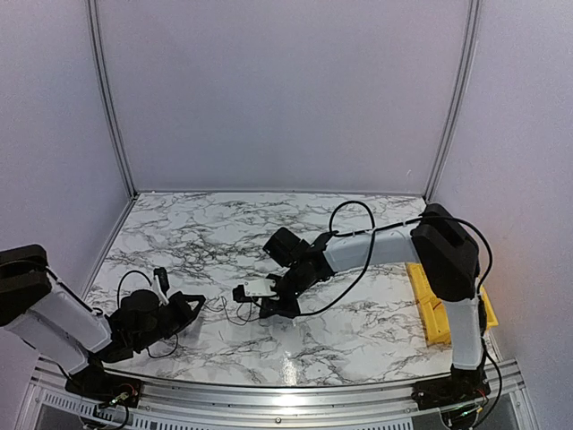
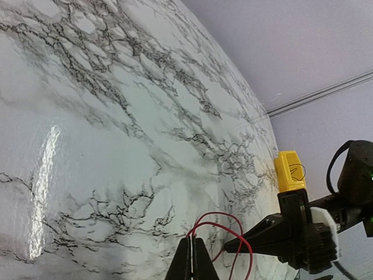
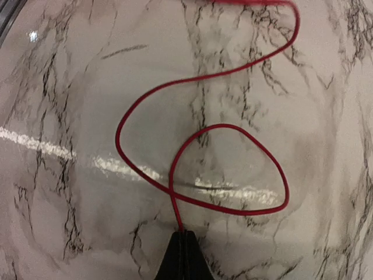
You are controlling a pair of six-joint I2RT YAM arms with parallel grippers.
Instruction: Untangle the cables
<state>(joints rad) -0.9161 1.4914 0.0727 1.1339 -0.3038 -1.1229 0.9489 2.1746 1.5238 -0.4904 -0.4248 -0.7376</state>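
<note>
A thin red cable point(image 3: 221, 125) lies in loops on the marble table point(image 1: 179, 233). My right gripper point(image 3: 183, 233) is shut on one end of it, and the loop crosses itself just ahead of the fingertips. My left gripper point(image 2: 194, 240) is shut on the red cable point(image 2: 218, 213) where two strands come together. The right gripper point(image 2: 228, 249) points its closed tip at the same loops from the right. From above, the left gripper point(image 1: 200, 304) and right gripper point(image 1: 262, 313) face each other, with the thin cables point(image 1: 231, 311) between them. Black cables run along the arms.
A yellow bin point(image 1: 431, 315) lies at the table's right edge, beside the right arm's base, and also shows as the yellow bin point(image 2: 289, 170) in the left wrist view. Grey walls close in the table at the back and on both sides.
</note>
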